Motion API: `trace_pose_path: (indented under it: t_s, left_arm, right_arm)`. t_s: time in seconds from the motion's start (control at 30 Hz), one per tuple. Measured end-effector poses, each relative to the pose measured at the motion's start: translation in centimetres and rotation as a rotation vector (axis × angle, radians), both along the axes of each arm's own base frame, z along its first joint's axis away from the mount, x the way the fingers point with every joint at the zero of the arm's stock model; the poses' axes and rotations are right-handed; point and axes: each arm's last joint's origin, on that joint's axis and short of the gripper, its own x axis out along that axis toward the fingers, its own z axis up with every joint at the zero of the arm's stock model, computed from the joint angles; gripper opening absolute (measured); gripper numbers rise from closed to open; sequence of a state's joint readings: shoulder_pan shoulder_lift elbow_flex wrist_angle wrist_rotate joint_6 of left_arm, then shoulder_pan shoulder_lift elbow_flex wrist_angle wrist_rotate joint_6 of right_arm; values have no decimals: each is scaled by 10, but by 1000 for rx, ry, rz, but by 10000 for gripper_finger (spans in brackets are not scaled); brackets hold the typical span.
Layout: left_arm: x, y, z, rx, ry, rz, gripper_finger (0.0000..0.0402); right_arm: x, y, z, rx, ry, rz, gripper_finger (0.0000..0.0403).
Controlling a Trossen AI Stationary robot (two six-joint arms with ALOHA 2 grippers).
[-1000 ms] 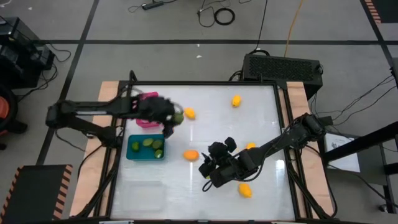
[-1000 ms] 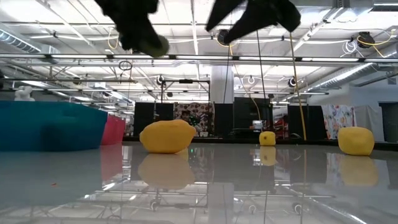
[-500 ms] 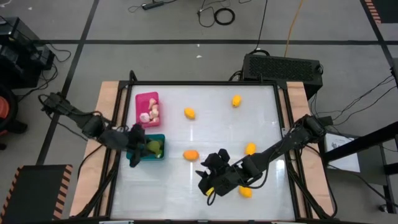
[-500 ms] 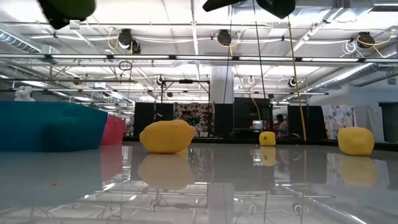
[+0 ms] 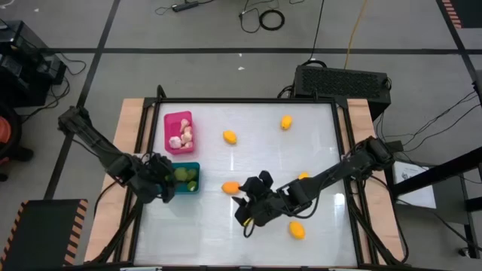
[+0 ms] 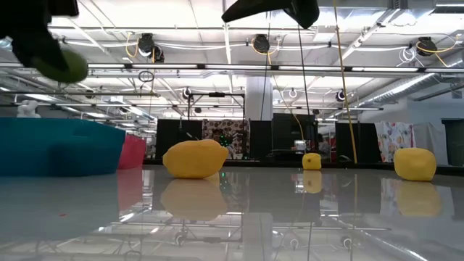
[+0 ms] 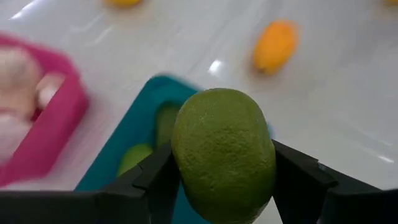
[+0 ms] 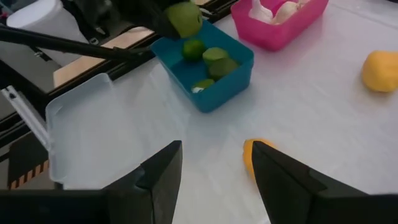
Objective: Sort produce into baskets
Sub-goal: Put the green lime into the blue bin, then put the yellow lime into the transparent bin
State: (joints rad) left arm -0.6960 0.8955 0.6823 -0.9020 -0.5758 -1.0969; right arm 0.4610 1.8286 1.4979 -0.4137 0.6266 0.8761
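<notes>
Left gripper (image 7: 225, 186) clamps the green lime (image 7: 224, 154), hovering over the teal basket (image 8: 205, 74)'s left edge; drop lies just right | right gripper (image 8: 214, 168) wide, above the orange fruit (image 8: 255, 152)

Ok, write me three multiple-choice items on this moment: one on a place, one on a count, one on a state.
1. Where is the left end effector?
A. over the pink basket
B. at the teal basket's outer end
C. beside the black box

2. How many yellow-orange fruits lie loose on the table in the high view?
A. two
B. five
C. eight

3. What is the right end effector doing?
A. open, holding nothing
B. gripping a garlic bulb
C. gripping a basket

Key: 1 B, it sits by the teal basket, holding a green lime. 2 B, five show, among them the orange fruit. 3 A, its fingers are spread apart above the orange fruit.
</notes>
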Motion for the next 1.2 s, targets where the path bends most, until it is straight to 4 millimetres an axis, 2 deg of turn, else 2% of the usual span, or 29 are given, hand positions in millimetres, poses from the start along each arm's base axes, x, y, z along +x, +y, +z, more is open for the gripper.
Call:
trace_pose_path:
  t_s: [0.17,0.4,0.57,0.9,1.07,1.2]
  left_arm:
    - [-2,5,-24,14,80,51,215]
    - [-3,11,-37,47,121,77,215]
    - [-1,15,-37,60,131,83,224]
    - [4,24,-37,85,139,117,309]
    - [9,24,-30,76,105,106,316]
    - [23,16,-20,63,-27,1,317]
  right_arm:
    - [1,-4,-1,-10,12,-4,187]
    - [1,-4,-1,-7,15,-5,187]
    - [0,-3,-1,-4,15,-5,187]
    - [0,-2,-1,0,11,-8,186]
    - [0,-1,-2,12,10,-17,186]
    - [0,-1,-3,12,12,-18,187]
